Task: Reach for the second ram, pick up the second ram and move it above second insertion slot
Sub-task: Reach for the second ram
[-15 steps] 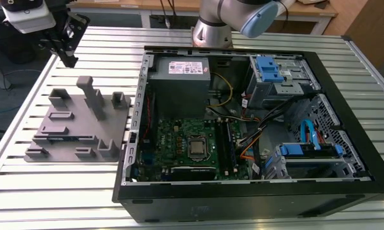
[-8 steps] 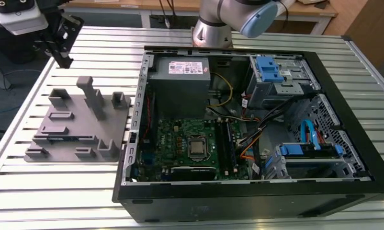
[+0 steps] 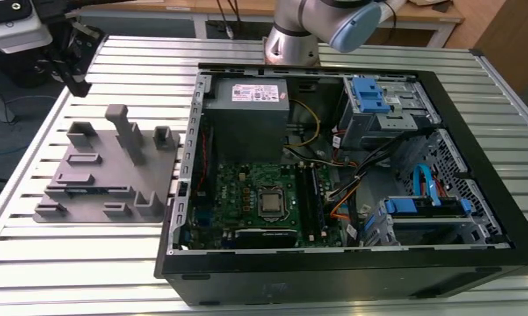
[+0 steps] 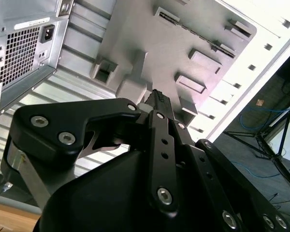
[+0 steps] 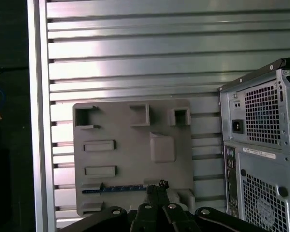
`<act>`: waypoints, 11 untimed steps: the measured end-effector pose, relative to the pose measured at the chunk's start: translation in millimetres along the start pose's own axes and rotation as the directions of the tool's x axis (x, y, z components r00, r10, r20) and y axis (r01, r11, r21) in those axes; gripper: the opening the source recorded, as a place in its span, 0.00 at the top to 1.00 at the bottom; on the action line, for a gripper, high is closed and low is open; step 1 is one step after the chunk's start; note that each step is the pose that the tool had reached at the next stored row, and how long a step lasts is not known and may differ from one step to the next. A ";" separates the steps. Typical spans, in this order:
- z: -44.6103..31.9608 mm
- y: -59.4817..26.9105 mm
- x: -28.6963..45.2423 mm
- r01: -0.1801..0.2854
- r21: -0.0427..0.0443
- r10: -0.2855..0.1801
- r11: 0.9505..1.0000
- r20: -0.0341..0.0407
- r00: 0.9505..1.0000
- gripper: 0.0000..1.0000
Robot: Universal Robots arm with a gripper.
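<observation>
You work on a ribbed silver metal table [image 3: 71, 263], brushed and brightly reflective. The grey slab-shaped fixture [image 5: 135, 159] on it looks like smooth, matt plastic. The thin dark-green second ram [image 5: 116, 189] has a dull board finish. Your black gripper [image 5: 158, 185] is matt, with glossy metal screws [image 4: 165, 194]. The black computer case [image 3: 334, 280] shows a satin shell and bare perforated sheet metal.

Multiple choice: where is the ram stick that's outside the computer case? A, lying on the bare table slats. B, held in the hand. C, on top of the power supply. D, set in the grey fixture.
D: in the first wrist view the ram sits in a slot of the fixture, and the exterior view shows the hand up off the fixture, apart from it.
</observation>
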State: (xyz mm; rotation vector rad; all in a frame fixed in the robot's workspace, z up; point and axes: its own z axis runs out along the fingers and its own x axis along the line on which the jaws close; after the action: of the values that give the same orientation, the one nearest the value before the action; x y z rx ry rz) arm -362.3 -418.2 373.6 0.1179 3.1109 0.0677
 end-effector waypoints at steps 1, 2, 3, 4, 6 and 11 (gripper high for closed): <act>0.9 -0.1 1.4 0.000 0.000 0.000 1.000 0.000 1.000 0.89; 1.9 -0.3 2.8 0.000 0.000 0.000 1.000 0.000 1.000 0.89; 2.7 -0.4 4.3 0.000 0.000 0.000 1.000 0.000 1.000 0.89; 3.6 -0.6 6.0 0.000 0.000 0.000 1.000 0.000 1.000 0.89; 5.2 -0.9 9.3 0.000 0.000 0.000 1.000 0.000 1.000 0.89; 9.4 -1.7 17.3 0.000 0.000 0.000 1.000 0.000 1.000 0.89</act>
State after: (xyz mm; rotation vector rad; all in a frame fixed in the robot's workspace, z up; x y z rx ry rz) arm -379.4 -418.2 363.7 0.1178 3.1109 0.0677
